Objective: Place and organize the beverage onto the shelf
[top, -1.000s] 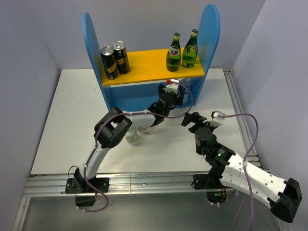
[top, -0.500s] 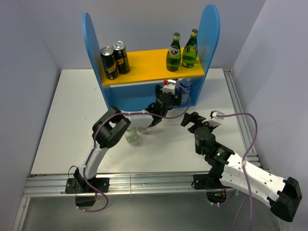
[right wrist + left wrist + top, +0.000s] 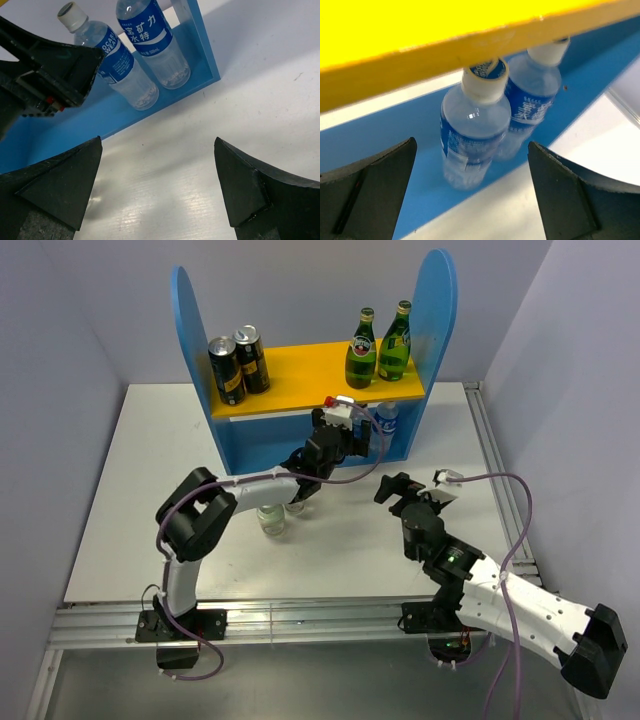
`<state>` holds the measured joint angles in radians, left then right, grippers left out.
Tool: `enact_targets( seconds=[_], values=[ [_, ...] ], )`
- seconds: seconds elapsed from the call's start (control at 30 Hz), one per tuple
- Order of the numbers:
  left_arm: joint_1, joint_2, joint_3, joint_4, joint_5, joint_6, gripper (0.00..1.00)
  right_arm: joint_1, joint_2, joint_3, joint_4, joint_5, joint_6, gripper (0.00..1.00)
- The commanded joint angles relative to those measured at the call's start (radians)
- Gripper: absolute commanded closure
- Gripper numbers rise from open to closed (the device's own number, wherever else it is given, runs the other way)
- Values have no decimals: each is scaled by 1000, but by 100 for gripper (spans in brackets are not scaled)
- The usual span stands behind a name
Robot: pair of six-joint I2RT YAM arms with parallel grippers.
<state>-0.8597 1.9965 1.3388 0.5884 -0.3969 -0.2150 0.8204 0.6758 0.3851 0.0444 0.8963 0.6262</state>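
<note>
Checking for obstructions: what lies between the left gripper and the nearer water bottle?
Nothing. In the left wrist view, only bare blue shelf floor and white table lie between the left gripper and that water bottle.

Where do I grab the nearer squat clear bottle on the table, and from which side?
Around its body, probably level from the near side. The squat bottle stands upright, the left arm passes just above it, blocking a top approach, and its twin stands close at its far right.

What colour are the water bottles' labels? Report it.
The labels are blue with white lettering, clearest in the right wrist view.
</note>
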Motion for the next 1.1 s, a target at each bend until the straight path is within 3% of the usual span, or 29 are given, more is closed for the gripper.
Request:
enact_targets(
  seconds=[0.0, 0.13, 0.3, 0.57, 0.67, 0.9, 1.07],
  values=[
    [-4, -86, -7, -48, 87, -9, 1, 6, 10, 12, 34, 18, -8, 0],
    [-35, -188, -64, -145, 95, -1, 1, 5, 10, 11, 41, 6, -16, 0],
    [-174, -411, -171, -346, -117, 13, 1, 6, 18, -18, 153, -117, -89, 0],
    [-324, -783, -389, -643, -247, -171, 1, 26, 68, -22, 250, -275, -152, 0],
    [-364, -844, -487, -792, -339, -341, 1, 32, 94, -12, 262, -299, -161, 0],
    [-375, -886, -787, -699, -390, -627, 1, 39, 131, -2, 264, -313, -164, 0],
    [-375, -789, -833, -609, -447, -679, 1, 39, 133, -3, 259, -306, -164, 0]
  ],
)
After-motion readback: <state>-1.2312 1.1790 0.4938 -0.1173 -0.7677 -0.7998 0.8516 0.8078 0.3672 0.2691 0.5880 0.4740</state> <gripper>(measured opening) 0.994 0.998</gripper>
